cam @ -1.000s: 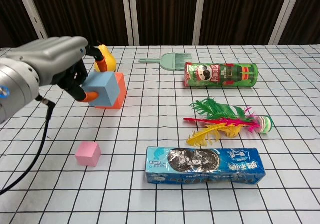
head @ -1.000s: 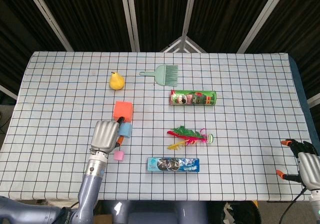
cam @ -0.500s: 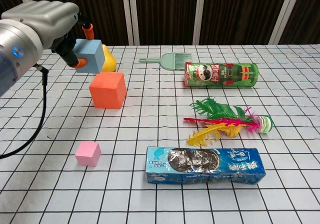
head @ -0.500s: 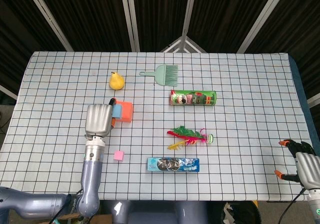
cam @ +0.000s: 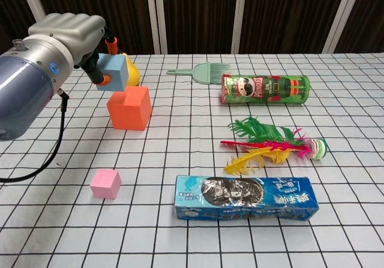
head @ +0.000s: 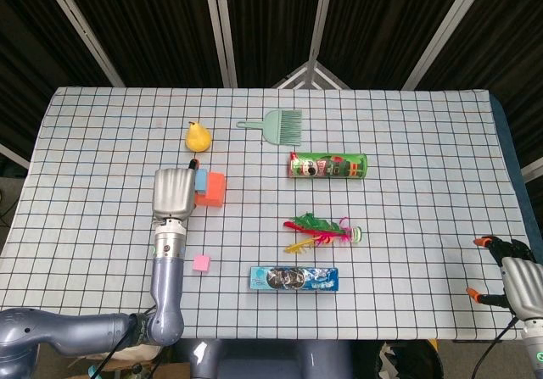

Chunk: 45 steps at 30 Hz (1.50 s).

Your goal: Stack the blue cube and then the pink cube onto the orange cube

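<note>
Nothing stacked yet: blue cube pinched aloft in left hand above orange cube, pink cube untouched, right hand idle, fingers spread.

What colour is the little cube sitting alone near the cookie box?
Pink, clearest in the chest view.

Checked table with orange cube, pink cube

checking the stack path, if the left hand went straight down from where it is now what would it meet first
Probably the orange cube: the left hand holds the blue cube just above its left edge, though depth is unclear.
</note>
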{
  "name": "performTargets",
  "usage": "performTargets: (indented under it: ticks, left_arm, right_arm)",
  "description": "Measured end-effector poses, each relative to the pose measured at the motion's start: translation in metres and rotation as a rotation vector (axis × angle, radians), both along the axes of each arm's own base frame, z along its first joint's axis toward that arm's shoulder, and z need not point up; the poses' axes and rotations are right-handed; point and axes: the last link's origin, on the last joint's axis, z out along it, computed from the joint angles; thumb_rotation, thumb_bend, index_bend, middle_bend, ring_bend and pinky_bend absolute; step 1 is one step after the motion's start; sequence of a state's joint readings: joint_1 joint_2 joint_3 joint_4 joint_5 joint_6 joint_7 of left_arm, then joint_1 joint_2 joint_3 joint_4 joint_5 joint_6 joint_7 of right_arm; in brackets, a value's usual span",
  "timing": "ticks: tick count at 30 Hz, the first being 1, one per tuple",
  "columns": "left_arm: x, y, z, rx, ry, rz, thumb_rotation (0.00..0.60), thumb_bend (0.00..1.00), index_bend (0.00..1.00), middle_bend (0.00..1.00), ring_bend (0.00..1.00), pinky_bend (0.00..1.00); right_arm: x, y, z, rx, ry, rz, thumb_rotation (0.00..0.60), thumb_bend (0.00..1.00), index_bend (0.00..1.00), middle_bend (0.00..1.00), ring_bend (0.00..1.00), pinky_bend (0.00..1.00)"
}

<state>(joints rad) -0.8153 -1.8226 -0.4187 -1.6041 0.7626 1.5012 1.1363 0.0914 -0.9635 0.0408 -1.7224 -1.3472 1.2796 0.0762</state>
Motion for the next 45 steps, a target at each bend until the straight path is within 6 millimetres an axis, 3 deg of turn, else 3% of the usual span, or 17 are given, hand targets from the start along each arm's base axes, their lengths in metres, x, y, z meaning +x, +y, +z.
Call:
performTargets:
  ticks: [22, 45]
  left_arm:
    - [-0.015, 0.02, -0.014, -0.019, 0.001, 0.034, 0.6, 0.42, 0.38, 0.87, 0.75, 0.87]
    - [-0.002, 0.012, -0.026, -0.036, 0.011, 0.0, 0.6, 0.42, 0.38, 0.87, 0.75, 0.87]
  right_arm:
    - [-0.002, -0.001, -0.002, 0.007, 0.011, -0.015, 0.6, 0.17, 0.25, 0.2, 0.19, 0.1]
    - [-0.001, 0.0, 0.001, -0.002, 0.0, -0.009, 0.6, 0.17, 0.25, 0.2, 0.19, 0.1]
